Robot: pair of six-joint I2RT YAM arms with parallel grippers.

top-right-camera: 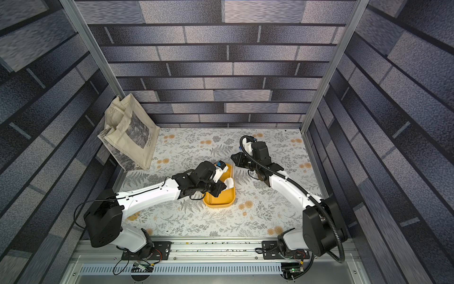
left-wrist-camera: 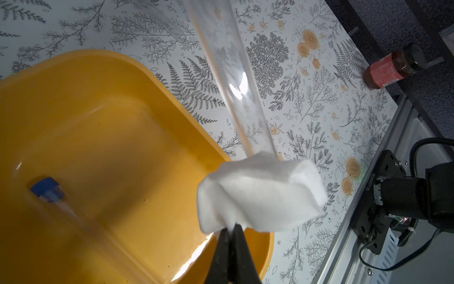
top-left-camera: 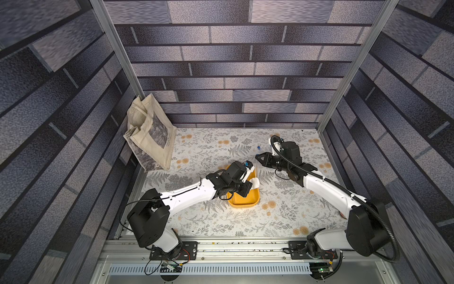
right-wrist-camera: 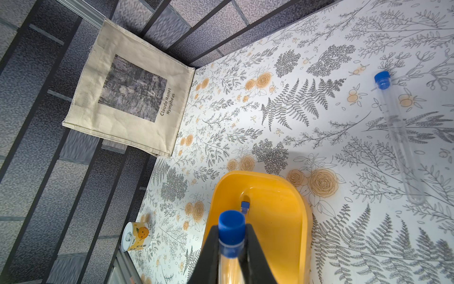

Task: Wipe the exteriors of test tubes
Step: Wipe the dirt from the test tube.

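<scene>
Right wrist view shows the right gripper (right-wrist-camera: 231,237) clamped on the capped end of a test tube (right-wrist-camera: 231,225) over the rim of the yellow tray (right-wrist-camera: 282,233), while the left gripper (left-wrist-camera: 231,232) pinches a white cloth (left-wrist-camera: 260,194) wrapped round its far end.

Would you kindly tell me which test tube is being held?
The tube clamped at its blue cap by the right gripper, its other end in the left gripper's cloth. A second tube lies in the tray, a third on the table.

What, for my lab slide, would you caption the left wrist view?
Left pincer pinches a folded white cloth meeting a clear test tube by the yellow tray, where a blue-capped tube lies.
</scene>
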